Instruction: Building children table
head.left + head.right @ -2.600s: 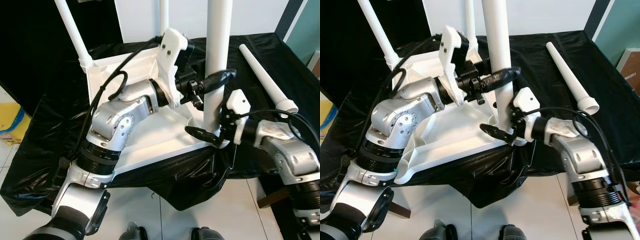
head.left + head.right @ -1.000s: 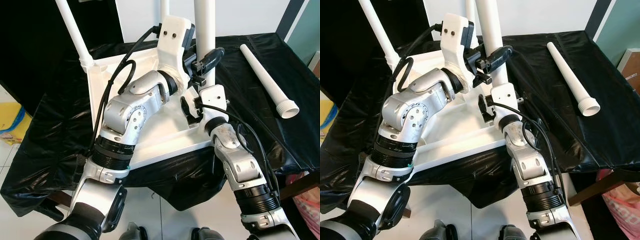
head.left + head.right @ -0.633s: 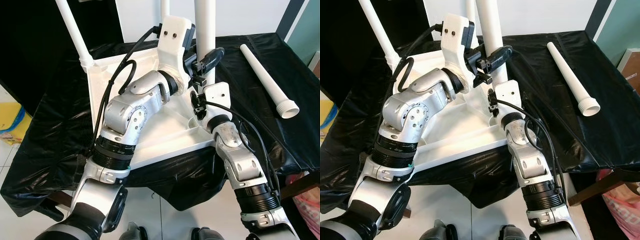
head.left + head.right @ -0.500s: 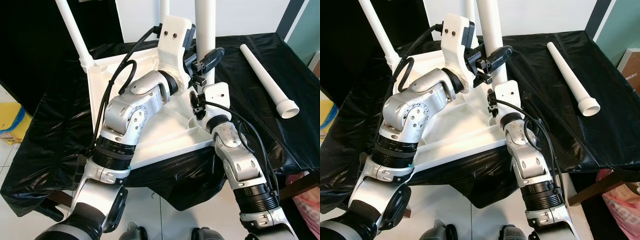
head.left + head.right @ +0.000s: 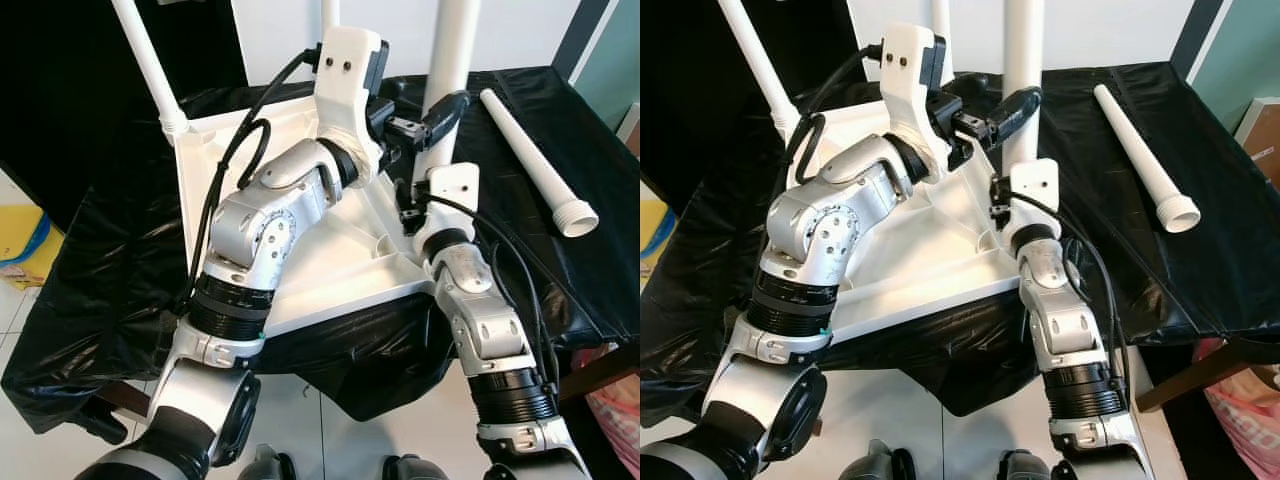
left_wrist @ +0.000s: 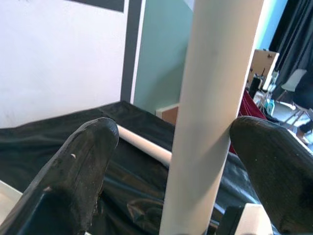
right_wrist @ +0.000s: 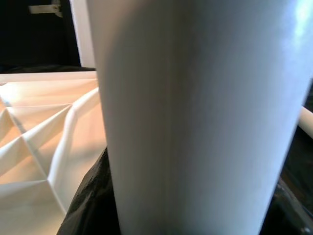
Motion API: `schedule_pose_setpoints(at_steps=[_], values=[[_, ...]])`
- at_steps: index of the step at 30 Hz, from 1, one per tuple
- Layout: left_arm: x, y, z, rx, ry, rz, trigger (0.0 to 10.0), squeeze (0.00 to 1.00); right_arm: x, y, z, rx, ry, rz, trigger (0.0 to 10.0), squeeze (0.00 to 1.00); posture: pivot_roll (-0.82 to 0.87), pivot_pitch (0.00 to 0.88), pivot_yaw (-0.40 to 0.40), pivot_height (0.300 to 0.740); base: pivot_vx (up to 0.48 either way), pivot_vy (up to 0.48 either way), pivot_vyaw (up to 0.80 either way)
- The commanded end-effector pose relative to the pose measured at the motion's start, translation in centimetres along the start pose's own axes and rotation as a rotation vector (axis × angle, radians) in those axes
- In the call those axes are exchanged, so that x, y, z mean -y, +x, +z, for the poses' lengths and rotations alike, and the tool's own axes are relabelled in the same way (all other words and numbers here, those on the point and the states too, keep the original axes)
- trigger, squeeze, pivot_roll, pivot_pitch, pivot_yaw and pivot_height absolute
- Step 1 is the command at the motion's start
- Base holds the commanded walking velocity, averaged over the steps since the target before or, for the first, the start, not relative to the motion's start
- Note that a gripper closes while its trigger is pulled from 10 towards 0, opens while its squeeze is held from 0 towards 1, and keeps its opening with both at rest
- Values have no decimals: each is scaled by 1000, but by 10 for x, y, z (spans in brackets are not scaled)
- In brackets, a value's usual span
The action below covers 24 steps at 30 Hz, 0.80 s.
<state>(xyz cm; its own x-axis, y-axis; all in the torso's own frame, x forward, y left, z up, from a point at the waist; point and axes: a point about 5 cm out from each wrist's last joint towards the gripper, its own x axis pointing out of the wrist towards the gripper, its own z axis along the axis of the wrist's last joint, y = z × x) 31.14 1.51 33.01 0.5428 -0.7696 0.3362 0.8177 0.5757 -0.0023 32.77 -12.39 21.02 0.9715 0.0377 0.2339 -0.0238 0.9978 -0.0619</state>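
White plastic forms the upturned table top (image 5: 300, 250), which lies underside up on a surface covered in black sheeting (image 5: 90, 260). A white leg (image 5: 452, 50) stands upright at the corner of the table top nearest the robot's right arm. The left gripper (image 6: 181, 152) straddles this leg partway up; one finger (image 6: 264, 166) touches it, the other stands apart, so the grasp is not closed. The right gripper (image 7: 190, 215) is pressed against the same leg lower down, near its base; whether it is clenched cannot be told. Two further legs (image 5: 145, 60) stand at the far corners. A loose leg (image 5: 535, 160) lies on the sheeting, well apart on the right.
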Motion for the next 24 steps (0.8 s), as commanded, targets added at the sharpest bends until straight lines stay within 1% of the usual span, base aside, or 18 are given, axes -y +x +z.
schedule_pose_setpoints(at_steps=[1,6,7,9,10,12,13,14,15,17,19,21,22,24], values=[[-5,-2,5,31,21,37,10000,0,1,2,1,-6,28,-20,10000,0,-114,59,40,740,0,0,0],[-8,-3,6,40,29,52,10000,0,4,2,0,-7,37,-35,10000,0,-114,59,40,740,0,0,0],[-11,-6,7,58,38,69,10000,0,9,3,1,-3,47,-66,10000,0,-119,63,46,740,0,0,0],[-11,-6,7,58,38,69,10000,0,9,3,1,-3,47,-66,10000,0,-119,63,46,740,0,0,0],[-24,-16,1,58,49,129,10000,0,23,5,3,14,53,-128,10000,0,-133,77,65,740,0,0,0],[-24,-16,1,58,49,129,10000,0,23,5,3,14,53,-128,10000,0,-133,77,65,740,0,0,0],[-29,-19,-3,50,62,156,10000,0,27,5,4,21,52,-146,10000,0,-134,79,66,740,0,0,0],[-29,-19,-3,50,62,156,10000,0,27,5,4,21,52,-146,10000,0,-134,79,66,740,0,0,0],[-32,-22,-9,32,73,183,10000,0,29,5,6,29,47,-154,10000,0,-137,93,67,740,0,0,0],[-34,-23,-13,23,80,200,10000,0,30,5,7,34,45,-157,10000,0,-137,103,66,740,0,0,0],[-33,-25,-22,7,54,207,10000,0,31,4,8,37,45,-161,10000,0,-139,122,63,740,0,0,0],[-32,-25,-23,5,55,202,10000,0,31,3,9,40,43,-162,10000,0,-141,121,63,740,0,0,0],[-29,-27,-25,6,51,197,10000,0,30,-1,9,47,44,-160,10000,0,-143,28,51,740,0,0,0],[-29,-27,-25,6,51,197,10000,0,30,-1,9,47,44,-160,10000,0,-143,28,51,740,0,0,0]])
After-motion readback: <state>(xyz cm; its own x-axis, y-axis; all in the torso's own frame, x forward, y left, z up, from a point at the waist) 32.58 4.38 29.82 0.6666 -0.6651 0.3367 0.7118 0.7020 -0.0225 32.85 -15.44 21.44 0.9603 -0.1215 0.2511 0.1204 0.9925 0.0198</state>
